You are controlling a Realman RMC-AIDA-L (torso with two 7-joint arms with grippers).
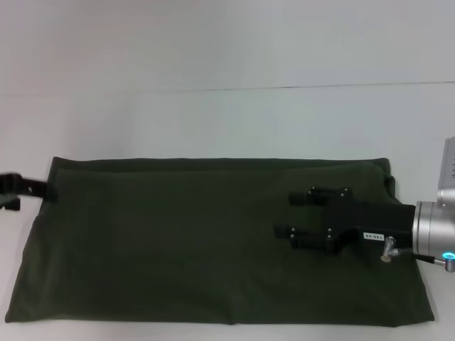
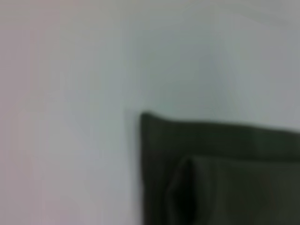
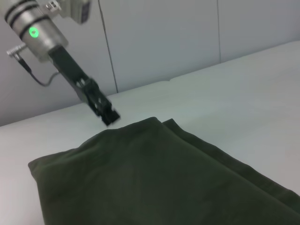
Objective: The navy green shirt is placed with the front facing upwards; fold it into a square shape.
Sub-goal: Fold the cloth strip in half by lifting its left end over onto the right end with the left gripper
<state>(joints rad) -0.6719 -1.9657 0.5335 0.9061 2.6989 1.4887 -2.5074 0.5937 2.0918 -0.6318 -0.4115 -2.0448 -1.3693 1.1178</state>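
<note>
The navy green shirt (image 1: 178, 241) lies flat on the white table (image 1: 213, 121) as a wide rectangle, plain green side up, with a folded layer along its far edge. No lettering or collar shows. My right gripper (image 1: 283, 214) hovers open over the shirt's right part, fingers pointing left, nothing between them. My left gripper (image 1: 32, 193) is at the shirt's far left corner, at the cloth's edge; the right wrist view shows this left gripper (image 3: 108, 115) just beyond the shirt (image 3: 140, 178). In the left wrist view only a layered corner of the shirt (image 2: 225, 178) appears.
White tabletop surrounds the shirt, with a wide bare band behind it. A seam line (image 1: 320, 87) runs across the table farther back. Pale wall panels (image 3: 164, 37) stand beyond the table's left side.
</note>
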